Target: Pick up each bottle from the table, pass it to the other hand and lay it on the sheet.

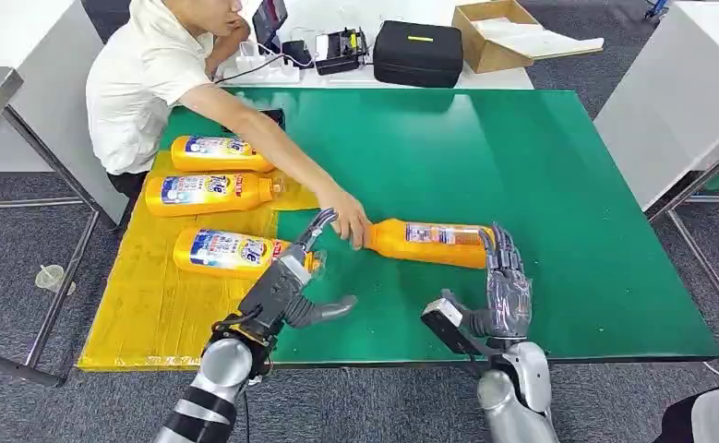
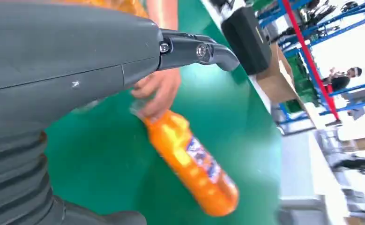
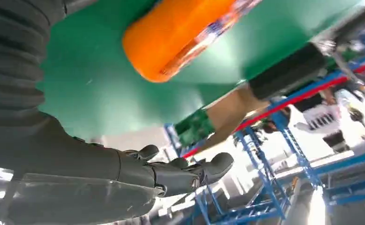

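- While the person's hand [image 1: 351, 224] holds the neck of the bottle [image 1: 429, 244], lying on the green table [image 1: 540, 166] beside the right hand [image 1: 506, 291], wait for it to let go.
- Right hand: empty, fingers spread; close around the bottle's base end.
- Left hand [image 1: 293, 281]: empty, fingers apart; keep it ready to receive.
- Three bottles already lie on the sheet [image 1: 143, 314].

Orange bottle [image 1: 429, 243] with a blue-and-white label is lying on the green counter [image 1: 540, 175], between dark grey fingers [image 1: 503, 254] of both hands. Beyond the left fingers, three matching bottles [image 1: 215, 193] are lying on a yellow sheet [image 1: 148, 309]. A black case [image 1: 418, 53] is sitting further off.
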Controlling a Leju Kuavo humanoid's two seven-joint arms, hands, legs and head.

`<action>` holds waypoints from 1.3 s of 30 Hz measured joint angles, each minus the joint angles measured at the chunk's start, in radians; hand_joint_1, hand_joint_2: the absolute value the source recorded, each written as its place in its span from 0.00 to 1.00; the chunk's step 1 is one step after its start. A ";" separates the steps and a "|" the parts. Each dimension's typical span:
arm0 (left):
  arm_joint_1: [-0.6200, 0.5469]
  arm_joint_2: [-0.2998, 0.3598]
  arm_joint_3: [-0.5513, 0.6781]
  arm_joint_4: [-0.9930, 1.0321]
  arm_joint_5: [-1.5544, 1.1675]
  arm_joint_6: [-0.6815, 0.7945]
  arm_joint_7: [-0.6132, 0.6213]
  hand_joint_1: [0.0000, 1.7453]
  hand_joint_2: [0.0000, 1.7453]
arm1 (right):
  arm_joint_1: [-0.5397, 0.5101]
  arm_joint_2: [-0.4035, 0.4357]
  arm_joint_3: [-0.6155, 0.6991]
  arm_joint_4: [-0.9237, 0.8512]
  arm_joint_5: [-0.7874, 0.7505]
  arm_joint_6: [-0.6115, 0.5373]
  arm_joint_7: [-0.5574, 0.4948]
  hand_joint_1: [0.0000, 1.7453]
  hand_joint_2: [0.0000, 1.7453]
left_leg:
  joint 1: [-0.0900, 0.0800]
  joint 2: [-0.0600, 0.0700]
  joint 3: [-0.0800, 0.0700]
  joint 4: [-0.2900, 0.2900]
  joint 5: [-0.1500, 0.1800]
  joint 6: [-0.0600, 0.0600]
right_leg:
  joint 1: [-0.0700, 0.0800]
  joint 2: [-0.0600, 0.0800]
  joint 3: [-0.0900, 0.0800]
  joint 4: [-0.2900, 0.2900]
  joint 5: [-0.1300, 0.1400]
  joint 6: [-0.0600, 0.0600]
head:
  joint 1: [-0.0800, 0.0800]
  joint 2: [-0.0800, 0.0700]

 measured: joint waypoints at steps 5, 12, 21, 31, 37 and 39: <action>0.070 0.011 -0.022 -0.063 0.090 0.008 0.030 0.00 1.00 | 0.022 -0.049 0.000 0.000 0.092 0.061 0.093 0.00 1.00 | 0.000 0.000 -0.001 0.000 -0.001 0.000 | 0.000 0.000 -0.001 0.000 0.000 0.000 | 0.000 0.000; 0.094 0.017 -0.061 -0.076 0.094 0.030 0.042 0.00 1.00 | -0.004 -0.102 0.005 0.051 0.124 0.108 0.142 0.00 1.00 | 0.000 0.000 0.000 0.000 0.000 0.000 | 0.000 0.000 0.000 0.000 0.000 0.000 | 0.000 0.000; 0.089 0.018 -0.073 -0.075 0.098 0.034 0.039 0.00 1.00 | -0.114 -0.142 0.034 0.195 0.113 0.206 0.177 0.00 1.00 | 0.000 0.000 0.000 0.000 0.000 0.000 | 0.000 0.000 0.000 0.000 0.001 0.000 | 0.000 0.000; 0.078 0.018 -0.103 -0.065 0.114 0.035 0.028 0.00 1.00 | -0.244 -0.131 0.101 0.358 0.135 0.216 0.171 0.00 1.00 | 0.000 0.001 0.000 0.000 0.000 0.000 | 0.000 0.000 0.000 0.000 0.001 0.000 | 0.000 0.000; 0.074 0.018 -0.116 -0.059 0.116 0.040 0.025 0.00 1.00 | -0.287 -0.128 0.131 0.415 0.138 0.228 0.188 0.00 1.00 | 0.000 0.001 0.000 0.000 0.000 0.000 | 0.000 0.000 0.000 0.000 0.001 0.000 | 0.000 0.000; 0.074 0.018 -0.116 -0.058 0.116 0.041 0.025 0.00 1.00 | -0.293 -0.128 0.137 0.425 0.138 0.232 0.189 0.00 1.00 | 0.000 0.001 0.000 0.000 0.000 0.000 | 0.000 0.000 0.000 0.000 0.001 0.000 | 0.000 0.000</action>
